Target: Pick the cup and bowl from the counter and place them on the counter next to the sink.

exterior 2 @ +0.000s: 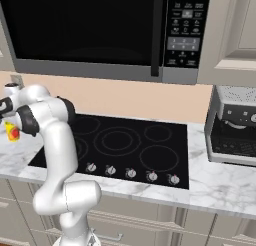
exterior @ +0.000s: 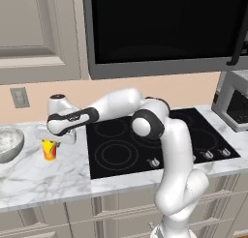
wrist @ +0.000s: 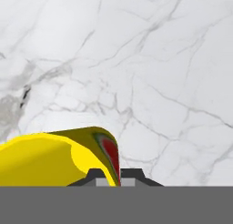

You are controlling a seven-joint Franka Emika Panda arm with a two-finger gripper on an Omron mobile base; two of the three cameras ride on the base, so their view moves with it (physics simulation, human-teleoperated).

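Taking the black cooktop (exterior: 155, 145) as my landmark and reading from the left: the bowl (exterior: 8, 143) is sitting far to the cooktop's left on the counter (exterior: 43, 179), partly cut by the picture's edge. Nearer the cooktop, just left of its left edge, the cup (exterior: 49, 149) is standing upright, and I am hovering directly over it. My gripper (wrist: 113, 175) is pinching the cup's rim wall: one fingertip is inside the mouth, the other outside against the red-orange patch, and the jaws are pressed nearly together with only that thin wall between them. In the right base view the cup (exterior 2: 12, 131) is peeking out past my forearm, again left of the cooktop.

The cup's long axis is running straight up, in line with my fingers, so I judge the coming move to be a plain vertical lift. Open marble is lying around the cup; the bowl is well apart from it. To the cooktop's right a coffee machine (exterior: 236, 105) is standing. I am not making out the sink from here.
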